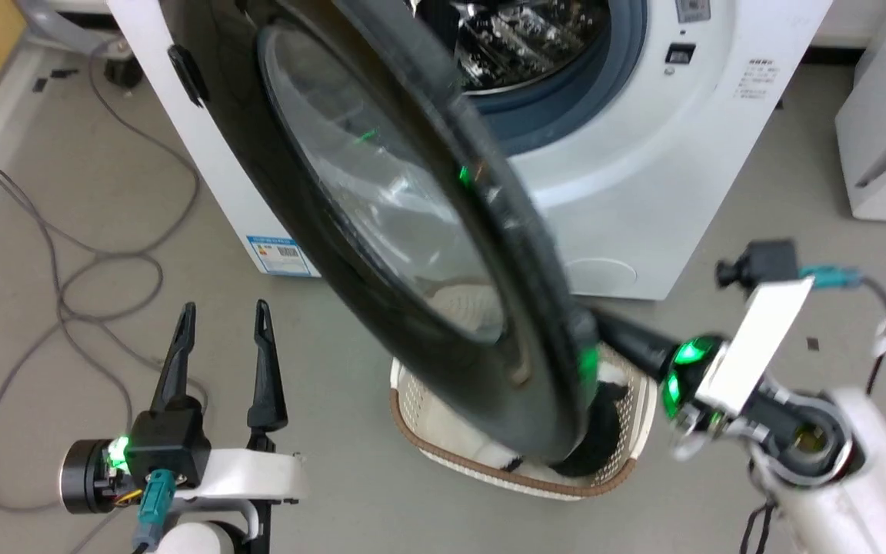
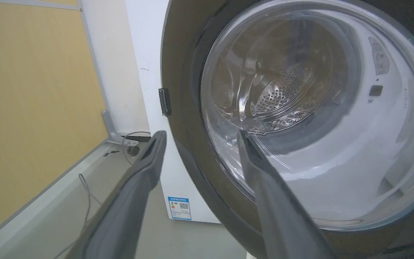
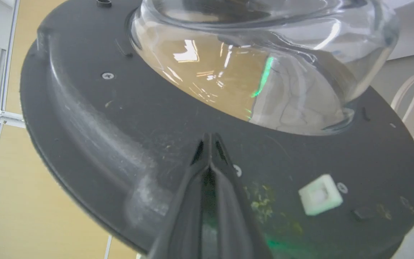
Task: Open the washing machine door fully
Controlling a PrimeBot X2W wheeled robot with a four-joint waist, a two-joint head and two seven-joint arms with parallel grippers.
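Though cable-strewn, grey floor [image 1: 720, 192] beneath the washing machine [image 1: 643, 192]

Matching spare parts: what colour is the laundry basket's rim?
Brown, on a white perforated basket; best in the head view.

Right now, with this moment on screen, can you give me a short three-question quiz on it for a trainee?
1. True or false: the washing machine door is fully closed.
2. Which jaws are shut, tips against the door's inner black ring? A. left jaws B. right jaws C. both
3. Fill in: on the floor under the door's lower edge stands a white, brown-rimmed ____.

Key: 1 false, it stands partly swung out with the drum showing behind it. 2 B, while the left jaws are open, off the door. 3 basket.
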